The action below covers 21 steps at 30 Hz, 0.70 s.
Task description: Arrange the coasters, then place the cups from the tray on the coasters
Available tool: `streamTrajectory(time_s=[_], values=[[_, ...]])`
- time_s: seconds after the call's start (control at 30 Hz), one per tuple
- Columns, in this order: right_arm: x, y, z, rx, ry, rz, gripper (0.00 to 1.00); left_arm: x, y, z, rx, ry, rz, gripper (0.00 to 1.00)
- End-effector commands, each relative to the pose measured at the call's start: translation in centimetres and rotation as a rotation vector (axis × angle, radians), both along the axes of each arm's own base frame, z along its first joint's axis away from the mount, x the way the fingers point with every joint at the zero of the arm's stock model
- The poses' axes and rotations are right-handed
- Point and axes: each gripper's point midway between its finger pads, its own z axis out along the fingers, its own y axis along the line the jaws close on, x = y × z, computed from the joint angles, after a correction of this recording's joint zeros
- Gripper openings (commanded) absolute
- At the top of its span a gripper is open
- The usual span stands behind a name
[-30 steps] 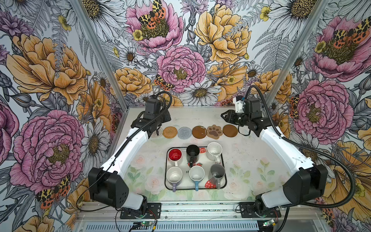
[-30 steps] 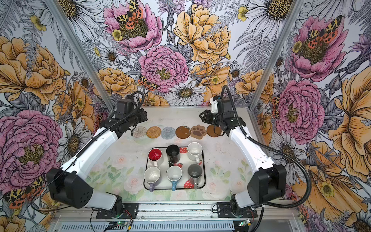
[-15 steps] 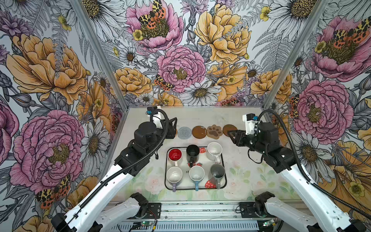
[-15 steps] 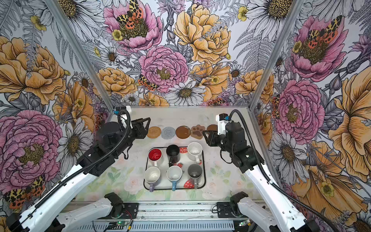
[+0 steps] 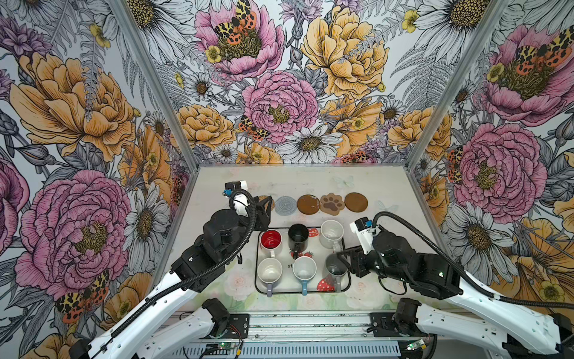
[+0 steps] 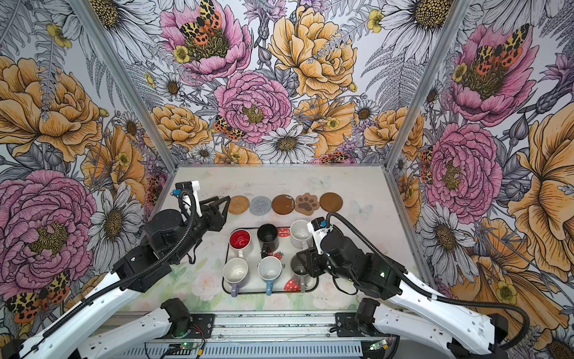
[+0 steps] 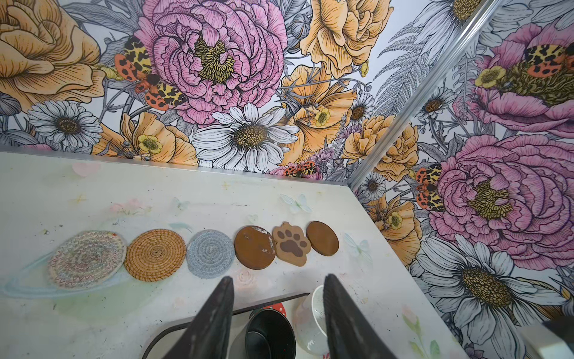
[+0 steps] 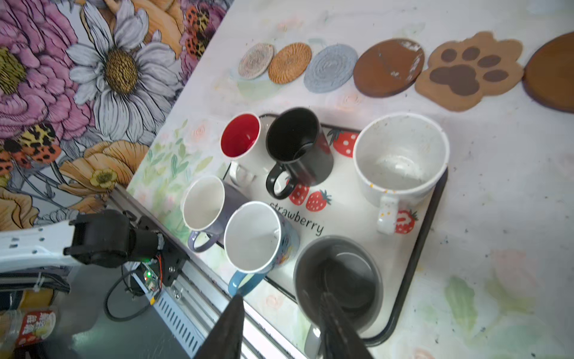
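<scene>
The coasters lie in a row along the far side: beaded [image 7: 87, 259], rattan [image 6: 239, 204], grey spiral [image 6: 260, 205], brown disc [image 6: 283, 204], paw [image 6: 307, 204], brown disc [image 6: 331, 202]. The tray [image 5: 310, 293] holds the cups: red-inside [image 5: 271, 239], black [image 5: 298, 237], speckled white [image 5: 331, 230], lilac [image 5: 269, 270], light blue [image 5: 304, 269], grey [image 5: 335, 267]. My left gripper [image 7: 278, 278] is open and empty, raised over the tray's far edge beside the rattan coaster. My right gripper [image 8: 281, 298] is open. One finger is over the grey cup's mouth [image 8: 338, 279], the other outside its wall.
Flowered walls close in the table at the back and both sides. A metal rail [image 5: 310, 323] runs along the front edge in front of the tray. In both top views the left gripper [image 5: 267, 205] hides the beaded coaster.
Both arms pulled back from the ends of the coaster row. The left gripper opened and lifted. The right gripper swung forward and down to the grey cup at the tray's front right.
</scene>
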Motion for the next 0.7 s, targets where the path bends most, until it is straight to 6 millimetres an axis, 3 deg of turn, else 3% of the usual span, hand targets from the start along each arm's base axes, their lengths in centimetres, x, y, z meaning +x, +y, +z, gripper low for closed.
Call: streamTrajectory(time_s=[0.0, 0.3, 0.47, 0.67], values=[[-0.9, -0.3, -2.0, -0.166, 0.002, -0.042, 0.44, 0.0, 0.4, -0.1, 0.018, -0.022, 0.023, 0.48], [-3.7, 0.4, -5.1, -0.466, 0.063, 0.012, 0.47, -0.2, 0.2, -0.6, 0.02, -0.019, 0.009, 0.49], [-4.3, 0.1, -5.5, -0.457, 0.082, -0.01, 0.49, -0.6, 0.5, -0.6, 0.007, -0.029, 0.008, 0.49], [-4.3, -1.6, -6.9, -0.443, 0.104, -0.105, 0.5, -1.0, 1.2, -0.8, -0.001, -0.043, 0.023, 0.5]])
